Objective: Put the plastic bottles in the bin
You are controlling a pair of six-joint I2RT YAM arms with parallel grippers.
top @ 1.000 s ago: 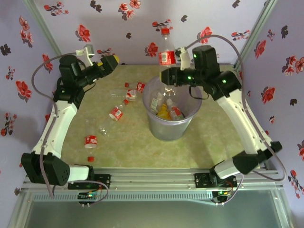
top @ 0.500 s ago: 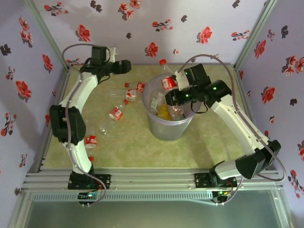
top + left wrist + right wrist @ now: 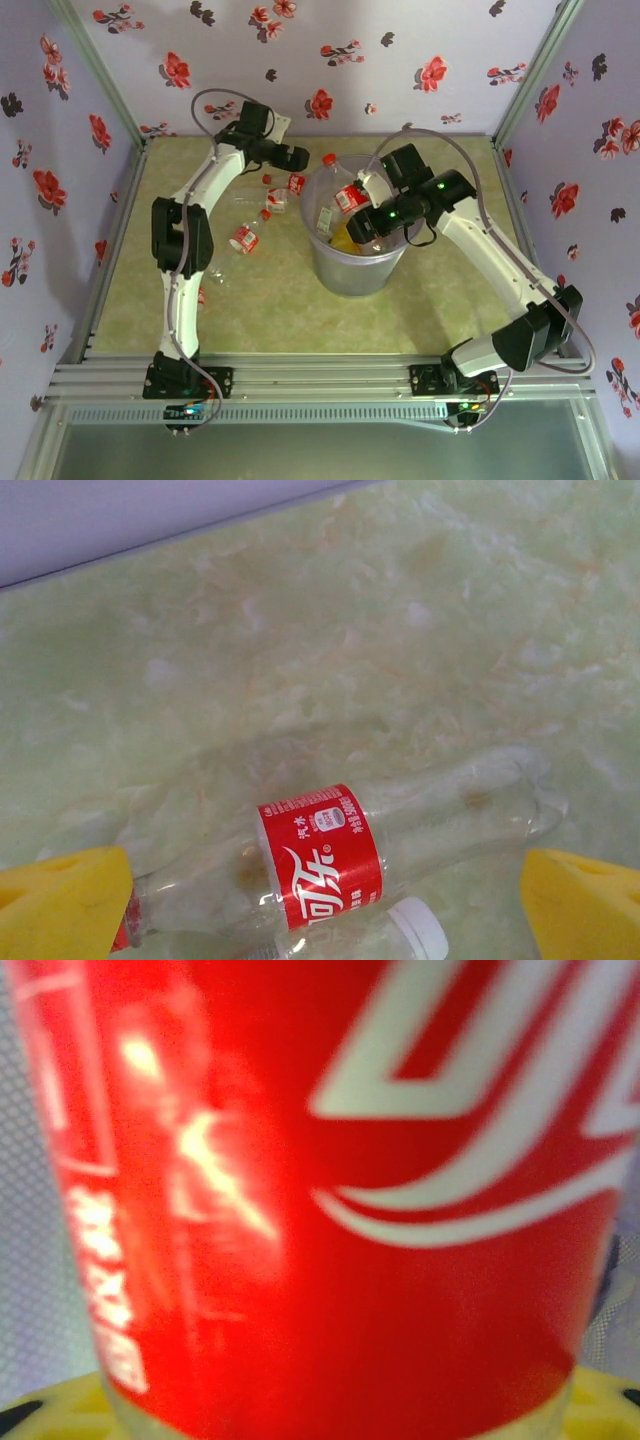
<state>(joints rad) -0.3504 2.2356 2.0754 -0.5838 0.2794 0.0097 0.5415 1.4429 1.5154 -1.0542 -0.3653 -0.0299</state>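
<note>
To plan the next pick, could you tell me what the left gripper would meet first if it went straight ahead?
The left gripper would likely meet the red-labelled bottle lying on the table between its open fingers; a white-capped bottle lies beside it, so which comes first is unsure.

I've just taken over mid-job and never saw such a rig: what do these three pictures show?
Two robot arms stand at the table's near edge, each ending in a two-finger pincer. The overhead picture looks down from behind them; the other two come from cameras on the wrists. The left pincer is open above a clear bottle lying on the green table; more bottles lie nearby. At the right pincer a red-labelled bottle tilts over the bin, which already holds some; that label is the red blur in the right wrist picture. Whether the bottle is gripped or released, I cannot tell.
</note>
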